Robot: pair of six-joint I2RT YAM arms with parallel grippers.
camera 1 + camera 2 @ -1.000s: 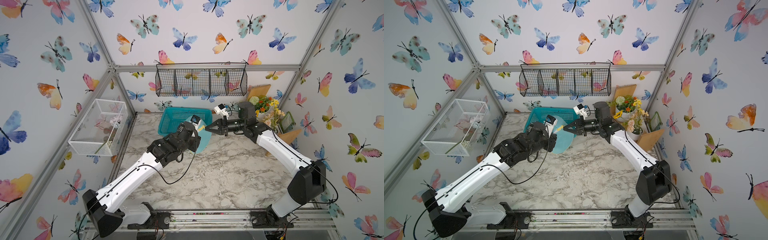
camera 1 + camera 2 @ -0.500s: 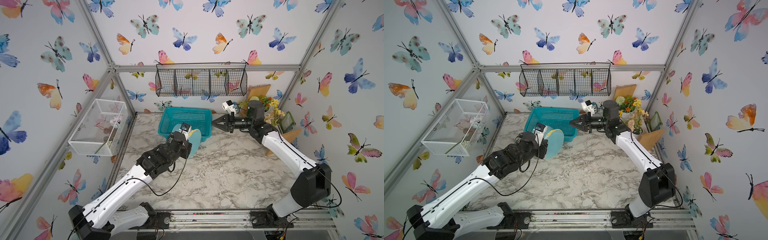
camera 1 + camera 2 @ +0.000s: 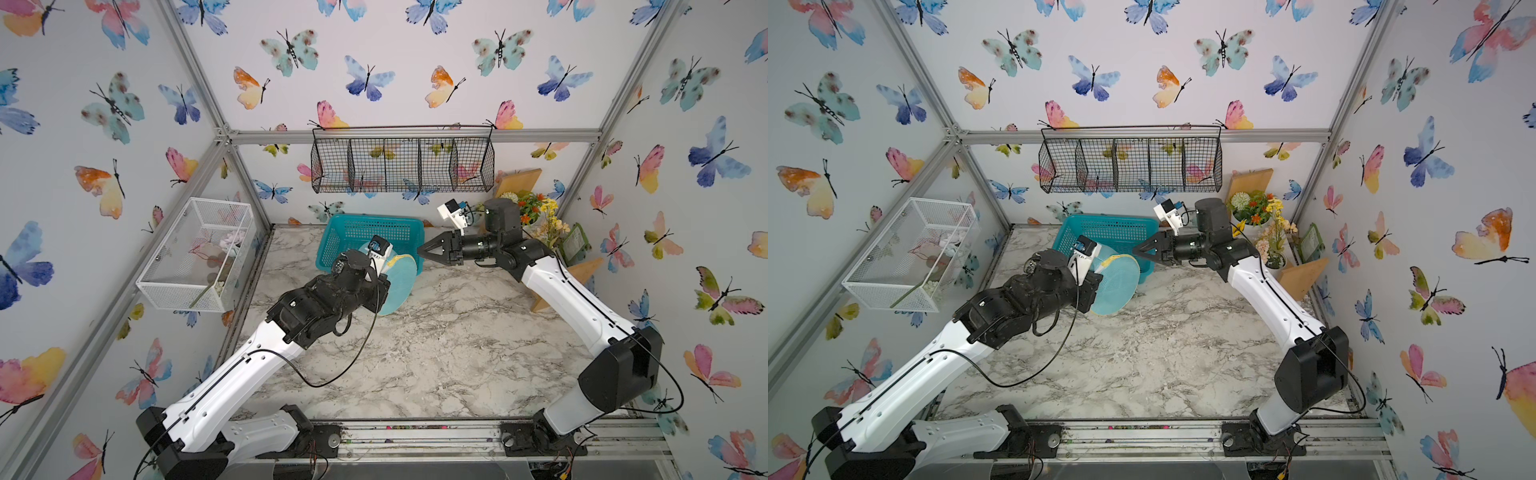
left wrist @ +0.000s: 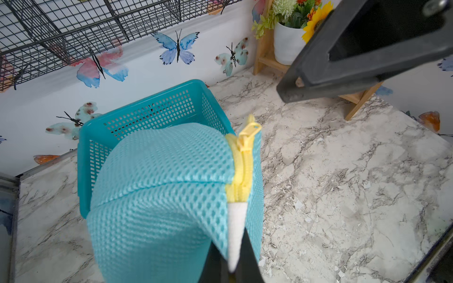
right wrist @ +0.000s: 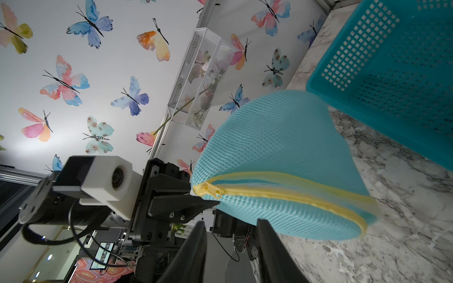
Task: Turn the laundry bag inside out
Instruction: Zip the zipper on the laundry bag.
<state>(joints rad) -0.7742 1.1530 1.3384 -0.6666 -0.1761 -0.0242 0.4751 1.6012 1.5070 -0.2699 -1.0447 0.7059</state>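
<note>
Left gripper (image 4: 235, 265) pinches laundry bag (image 4: 159, 186) by its white tab (image 4: 235, 232), apparently offering the zipper (image 4: 241, 166) to the spread, empty right gripper (image 3: 420, 251) just opposite.

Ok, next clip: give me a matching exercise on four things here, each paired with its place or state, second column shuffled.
Things:
1. laundry bag
2. right gripper
3. teal basket
4. black wire rack

Places or states:
A. hung up on the back wall
B. jaws apart, holding nothing
C. standing on the marble table against the back wall
D. pinched at its white tab, beside the yellow zip, by the left gripper

Pairs: 1-D, 2-B, 3-C, 4-A
</note>
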